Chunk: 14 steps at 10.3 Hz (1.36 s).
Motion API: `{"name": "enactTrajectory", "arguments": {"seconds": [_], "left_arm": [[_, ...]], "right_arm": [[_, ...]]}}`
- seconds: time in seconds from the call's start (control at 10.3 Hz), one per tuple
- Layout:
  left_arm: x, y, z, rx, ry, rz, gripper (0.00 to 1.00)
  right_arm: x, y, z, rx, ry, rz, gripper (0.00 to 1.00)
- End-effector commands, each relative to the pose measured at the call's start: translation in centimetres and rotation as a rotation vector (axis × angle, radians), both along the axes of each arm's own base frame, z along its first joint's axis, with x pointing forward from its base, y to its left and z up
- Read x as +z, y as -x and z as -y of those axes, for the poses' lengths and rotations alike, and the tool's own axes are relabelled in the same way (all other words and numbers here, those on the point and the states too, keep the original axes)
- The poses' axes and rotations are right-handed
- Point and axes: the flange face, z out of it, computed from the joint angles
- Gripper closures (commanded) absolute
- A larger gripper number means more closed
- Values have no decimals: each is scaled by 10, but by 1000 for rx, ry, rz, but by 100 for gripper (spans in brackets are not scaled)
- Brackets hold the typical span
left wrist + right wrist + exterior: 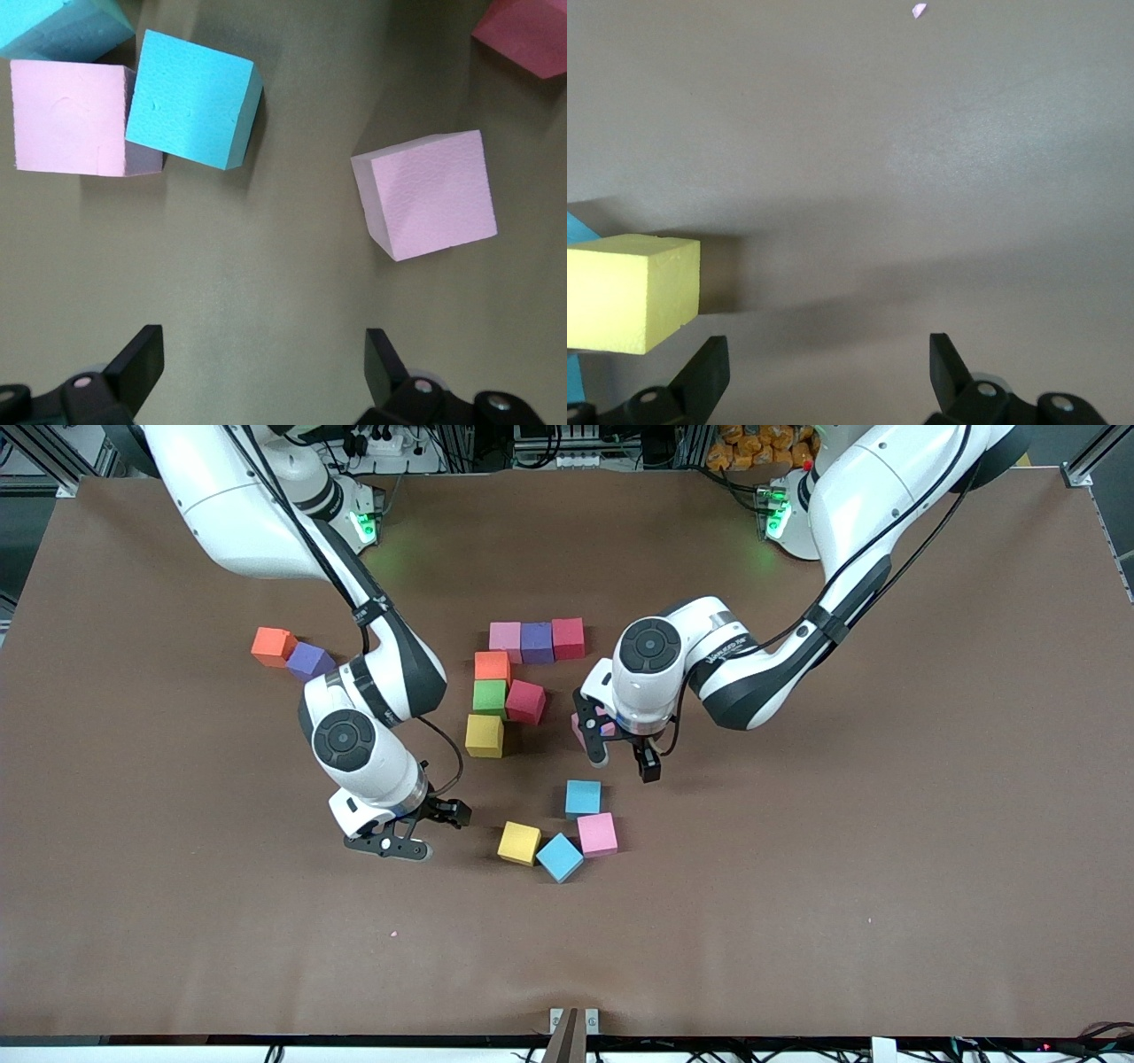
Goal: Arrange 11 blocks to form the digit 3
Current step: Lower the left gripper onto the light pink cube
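1. A brown cloth-covered worktop (797, 868) carries small matte foam cubes; the digit is only partly built near the middle

2. The top stroke is a row of three touching cubes: pink foam cube (505, 638), purple foam cube (537, 642) and red foam cube (568, 638)

3. Nearer the front camera a column runs down from that row's pink end: orange foam cube (492, 666), green foam cube (489, 697) and yellow foam cube (484, 735), with a crimson foam cube (525, 701) tilted against the green one

4. Loose stock lies nearer the camera: a sky-blue foam cube (583, 797), a second pink cube (597, 833), a second sky-blue cube (559, 856) and a second yellow cube (519, 842). A spare orange cube (272, 646) and spare purple cube (310, 661) sit toward the right arm's end

5. The left claw (623, 760) hovers released and empty just beside a lone pale pink cube (430, 195), which lies ahead of its fingers, not between them

6. The right claw (416, 833) is also released and empty, hovering beside the second yellow cube

7. Judged step: picking the next cube. The left claw would need to advance to straddle the pale pink cube, then close squarely on two flat faces
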Motion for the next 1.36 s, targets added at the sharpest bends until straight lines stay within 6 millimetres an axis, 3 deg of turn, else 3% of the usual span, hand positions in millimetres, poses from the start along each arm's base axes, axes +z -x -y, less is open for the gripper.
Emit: {"name": "enactTrajectory", "arguments": {"seconds": [0.0,0.48,0.87,1.26], "left_arm": [[6,10,7,13,-6,14,0],[-3,32,34,118,9,5,0],[-31,49,60,194,75,-24,0],[-43,66,74,171,66,-30,0]], "right_arm": [[3,0,-2,8,-10,-17,0],[3,0,-3,10,-10,-17,0],[3,-1,3,34,-5,-27,0],[5,-6,9,17,-16,-22,0]]}}
